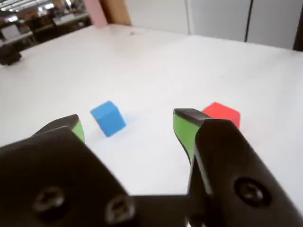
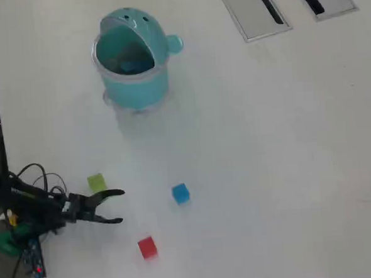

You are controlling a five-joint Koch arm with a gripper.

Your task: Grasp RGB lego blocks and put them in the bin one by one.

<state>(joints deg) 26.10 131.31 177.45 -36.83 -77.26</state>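
In the overhead view my gripper (image 2: pixel 119 206) is open and empty at the lower left, its tips pointing right. The yellow-green block (image 2: pixel 97 183) lies just above it, apart from the jaws. The blue block (image 2: pixel 180 193) lies to the right of the tips, the red block (image 2: pixel 147 247) below and right. The teal bin (image 2: pixel 132 60) stands far up the table, its mouth open. In the wrist view the gripper (image 1: pixel 128 125) is spread wide, with the blue block (image 1: pixel 108 118) beyond the gap and the red block (image 1: pixel 221 114) behind the right finger.
Two grey slotted panels (image 2: pixel 253 9) sit in the table's top right corner. The arm's base with cables and a small board (image 2: pixel 32 258) is at the left edge. The white table (image 2: pixel 274 146) stretches to the right.
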